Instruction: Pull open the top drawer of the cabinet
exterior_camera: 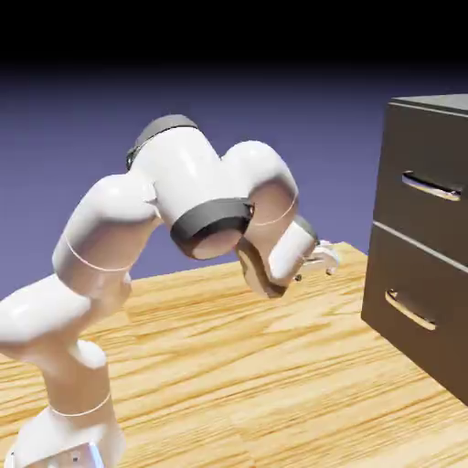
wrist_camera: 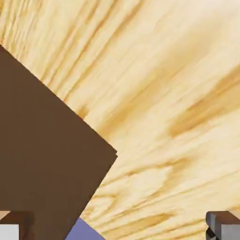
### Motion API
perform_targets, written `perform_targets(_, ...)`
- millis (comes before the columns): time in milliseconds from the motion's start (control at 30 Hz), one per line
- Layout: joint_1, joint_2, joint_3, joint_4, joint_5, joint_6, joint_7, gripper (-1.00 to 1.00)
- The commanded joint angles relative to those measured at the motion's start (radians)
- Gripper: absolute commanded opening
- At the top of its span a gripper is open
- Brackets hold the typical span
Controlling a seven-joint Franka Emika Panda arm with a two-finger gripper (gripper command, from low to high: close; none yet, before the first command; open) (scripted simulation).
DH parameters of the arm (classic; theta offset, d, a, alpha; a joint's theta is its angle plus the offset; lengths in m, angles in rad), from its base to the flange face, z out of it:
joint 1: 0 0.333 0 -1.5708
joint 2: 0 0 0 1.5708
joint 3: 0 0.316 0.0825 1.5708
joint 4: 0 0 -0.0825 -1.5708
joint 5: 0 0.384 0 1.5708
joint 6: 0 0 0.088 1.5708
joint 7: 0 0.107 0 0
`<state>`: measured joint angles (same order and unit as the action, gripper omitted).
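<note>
I see my white two-finger gripper [exterior_camera: 327,260] at centre right of the exterior view, fingers spread wide apart with nothing between them, short of the boxy dark brown-grey cabinet [exterior_camera: 425,238] at the right edge. The white arm [exterior_camera: 183,219] arches up from the lower left, elbow high. The flat top drawer with its silver bar handle [exterior_camera: 431,186] sits shut, upper right, above the light wooden table [exterior_camera: 256,366].

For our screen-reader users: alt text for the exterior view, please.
A white robot arm bends low over a wooden table, its pincer short of a dark two-drawer cabinet. The top drawer looks shut, its silver handle untouched.
</note>
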<state>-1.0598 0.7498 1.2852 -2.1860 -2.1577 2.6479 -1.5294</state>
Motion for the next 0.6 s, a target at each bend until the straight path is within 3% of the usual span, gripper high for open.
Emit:
perform_targets(0, -0.021, 0.025, 0.025, 0.012, -0.041, -0.007, -0.044, 0.00)
perform_targets(567, -0.331, 0.407, 0.396, 0.192, -0.666, -0.120, -0.700, 0.00)
